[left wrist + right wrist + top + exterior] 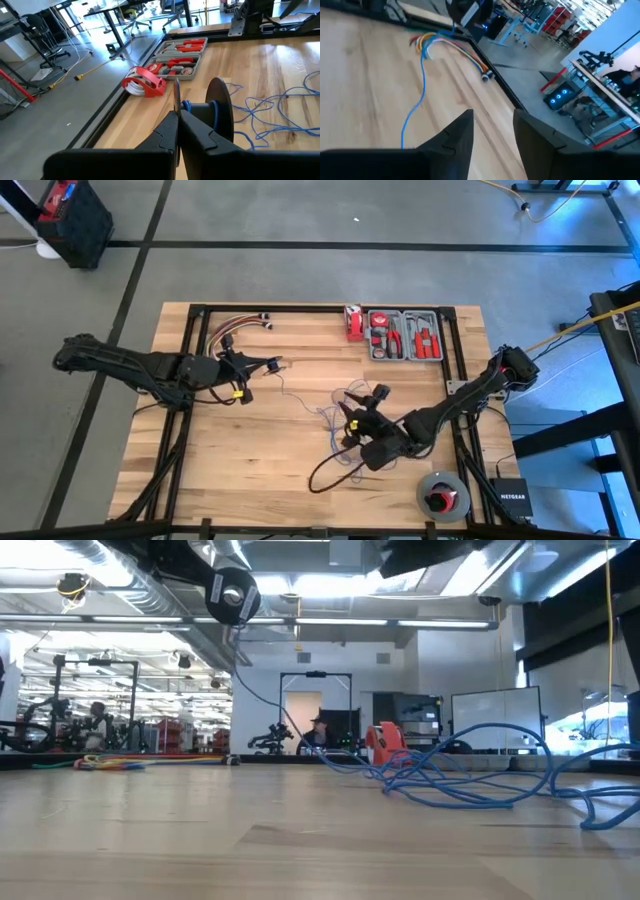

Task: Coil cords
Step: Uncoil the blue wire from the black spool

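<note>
The cords are one thin blue wire whose tangled heap [338, 405] [470, 775] [280, 115] lies on the table's middle. From it a strand [420, 92] runs left and rises [262, 700] to a small black spool [232, 595] with a blue core [187, 106]. My left gripper [262, 366] [177, 114] is shut on that spool, left of centre. My right gripper [348, 420] [492, 125] stands open at the heap's near right side, above the table and pointing far-left, with nothing between its fingers. My left gripper pinches the rim of the spool's nearer thin flange [176, 97] between its two fingers. The fingers come roughly level from the table's left. The spool is lifted clear of the table, its other flange [220, 107] standing free beyond the fingertips, and the cord hangs slack from it.
A bundle of red, yellow and white wires [235, 328] [450, 42] lies at the far left. A grey tray of red tools [405, 335] and a red tape holder [353, 322] sit at the far edge. A grey reel [442, 495] lies near the front.
</note>
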`<action>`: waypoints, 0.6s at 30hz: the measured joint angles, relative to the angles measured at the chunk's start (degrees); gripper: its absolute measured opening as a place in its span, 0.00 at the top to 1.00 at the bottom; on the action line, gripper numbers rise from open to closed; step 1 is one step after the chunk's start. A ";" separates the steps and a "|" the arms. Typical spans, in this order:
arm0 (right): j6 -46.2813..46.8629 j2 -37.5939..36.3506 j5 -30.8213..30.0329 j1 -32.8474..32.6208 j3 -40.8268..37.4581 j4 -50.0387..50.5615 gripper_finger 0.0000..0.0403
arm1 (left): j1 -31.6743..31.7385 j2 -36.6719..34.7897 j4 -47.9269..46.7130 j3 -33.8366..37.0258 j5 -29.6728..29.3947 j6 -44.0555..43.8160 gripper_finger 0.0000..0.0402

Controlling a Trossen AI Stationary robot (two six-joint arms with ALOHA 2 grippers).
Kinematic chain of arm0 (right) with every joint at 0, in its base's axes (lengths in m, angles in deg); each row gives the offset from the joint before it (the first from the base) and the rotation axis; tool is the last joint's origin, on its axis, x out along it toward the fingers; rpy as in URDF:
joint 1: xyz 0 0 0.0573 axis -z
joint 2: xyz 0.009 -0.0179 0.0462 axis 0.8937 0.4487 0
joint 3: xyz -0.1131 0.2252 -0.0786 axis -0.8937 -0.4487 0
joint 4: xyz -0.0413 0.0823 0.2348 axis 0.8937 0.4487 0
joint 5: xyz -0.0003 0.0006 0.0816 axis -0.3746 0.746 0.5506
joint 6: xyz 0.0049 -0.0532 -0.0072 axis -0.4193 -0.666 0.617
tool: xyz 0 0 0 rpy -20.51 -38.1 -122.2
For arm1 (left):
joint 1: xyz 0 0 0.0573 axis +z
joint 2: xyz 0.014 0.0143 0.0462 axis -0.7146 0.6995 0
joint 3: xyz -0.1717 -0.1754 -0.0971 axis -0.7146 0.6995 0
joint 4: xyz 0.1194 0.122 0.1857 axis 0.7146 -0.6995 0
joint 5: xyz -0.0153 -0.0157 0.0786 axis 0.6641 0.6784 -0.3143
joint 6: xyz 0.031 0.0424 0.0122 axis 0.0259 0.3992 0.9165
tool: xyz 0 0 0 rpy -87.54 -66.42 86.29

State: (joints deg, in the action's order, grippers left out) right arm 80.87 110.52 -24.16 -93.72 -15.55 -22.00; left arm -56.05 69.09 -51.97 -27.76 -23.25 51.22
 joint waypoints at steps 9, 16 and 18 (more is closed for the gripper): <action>-4.59 3.93 11.49 8.31 -0.02 -13.04 0.65 | 0.00 0.00 0.02 0.00 0.00 -0.09 0.99; -4.10 7.45 28.72 15.67 -0.02 -17.55 0.65 | -0.02 0.00 0.00 0.00 0.00 -0.04 0.99; -4.18 8.42 31.98 16.84 -0.02 -18.99 0.65 | -0.02 0.00 -0.04 0.00 0.00 -0.04 0.99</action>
State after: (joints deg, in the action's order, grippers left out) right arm 76.70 118.94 7.82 -76.88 -15.57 -40.99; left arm -56.07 69.09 -52.02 -27.76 -23.25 51.18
